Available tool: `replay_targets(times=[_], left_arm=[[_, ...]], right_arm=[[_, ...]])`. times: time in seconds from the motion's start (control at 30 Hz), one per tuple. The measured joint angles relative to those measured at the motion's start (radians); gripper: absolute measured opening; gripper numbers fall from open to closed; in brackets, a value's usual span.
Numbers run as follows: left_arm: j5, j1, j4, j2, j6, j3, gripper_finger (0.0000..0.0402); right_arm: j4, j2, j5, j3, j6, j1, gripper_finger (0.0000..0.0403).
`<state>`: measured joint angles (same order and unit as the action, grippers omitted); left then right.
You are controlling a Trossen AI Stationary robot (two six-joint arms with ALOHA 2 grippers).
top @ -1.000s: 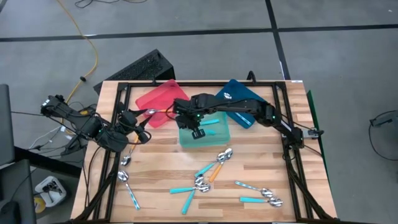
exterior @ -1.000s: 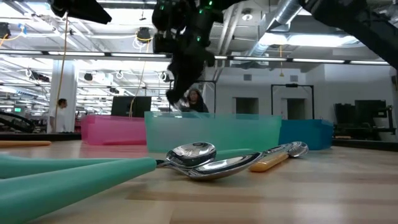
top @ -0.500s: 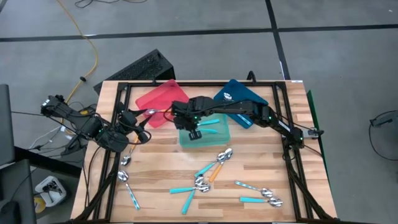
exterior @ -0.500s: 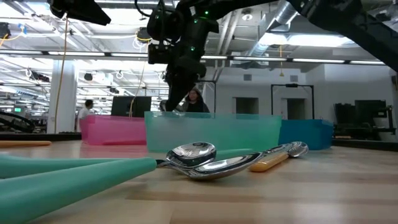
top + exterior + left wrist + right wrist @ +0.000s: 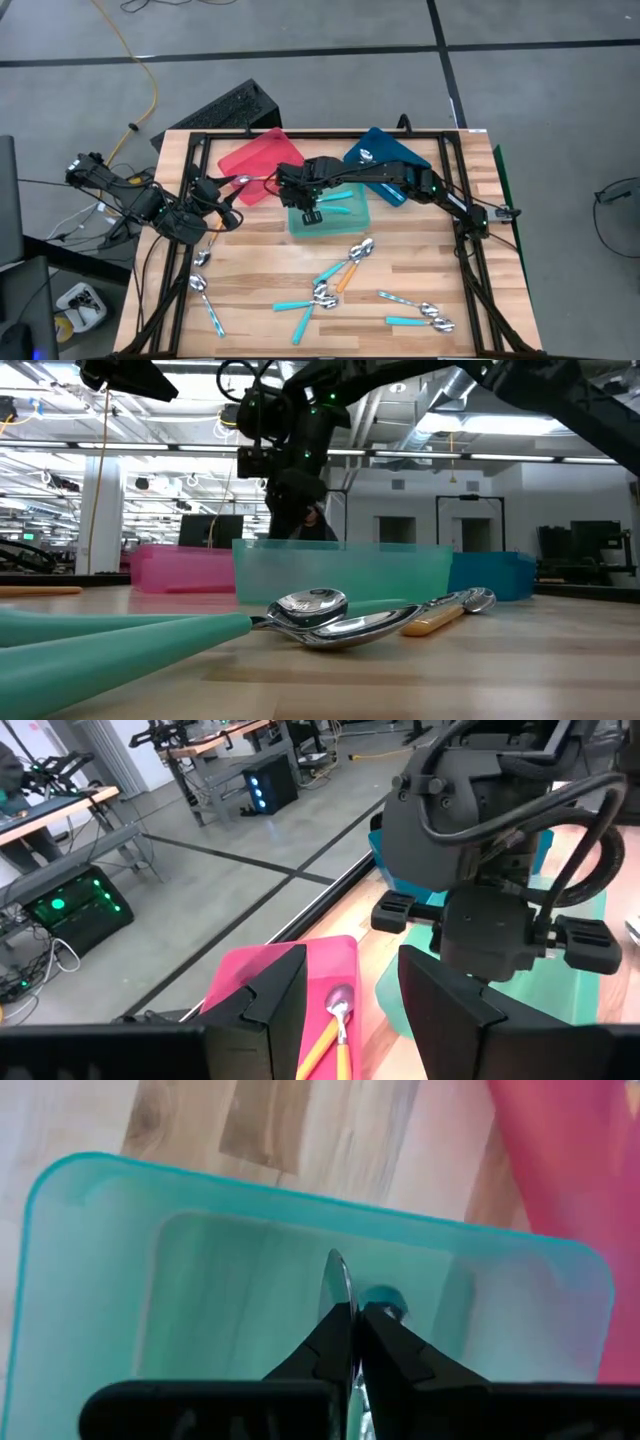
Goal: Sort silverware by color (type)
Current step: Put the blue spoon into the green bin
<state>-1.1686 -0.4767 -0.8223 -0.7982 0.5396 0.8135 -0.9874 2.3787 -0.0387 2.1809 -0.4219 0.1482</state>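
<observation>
Right hand (image 5: 352, 1330) is pinching a spoon (image 5: 337, 1285) edge-on over the teal tray (image 5: 90, 1260), 12 o'clock of the surface (image 5: 420, 285). Left hand (image 5: 345, 1005) is idling partly spread at 9 o'clock, gripping nothing.

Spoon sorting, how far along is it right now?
Early. Done: teal-handled spoons lie in the teal tray, and an orange-handled spoon in the red tray. In hand: the right gripper, over the teal tray, pinches a spoon. Left: about ten loose spoons on the table.

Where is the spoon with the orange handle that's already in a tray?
That orange-handled spoon lies in the red tray, at the table's far left in the high view. It's beside the teal tray, and the left gripper hovers over it.
</observation>
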Motion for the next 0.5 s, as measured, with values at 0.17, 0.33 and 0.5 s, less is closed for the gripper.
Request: replay_targets(times=[0.17, 0.33, 0.5], left_arm=[[-0.005, 0.0, 0.0, 0.0, 0.0, 0.0, 0.0143], [-0.007, 0.0, 0.0, 0.0, 0.0, 0.0, 0.0143], [-0.008, 0.0, 0.0, 0.0, 0.0, 0.0, 0.0143]], right_arm=[[0.055, -0.002, -0.004, -0.053, -0.001, 0.003, 0.0044], [0.072, -0.001, -0.007, -0.077, 0.006, 0.011, 0.0045], [0.14, -0.001, -0.013, -0.133, 0.012, 0.013, 0.0045]])
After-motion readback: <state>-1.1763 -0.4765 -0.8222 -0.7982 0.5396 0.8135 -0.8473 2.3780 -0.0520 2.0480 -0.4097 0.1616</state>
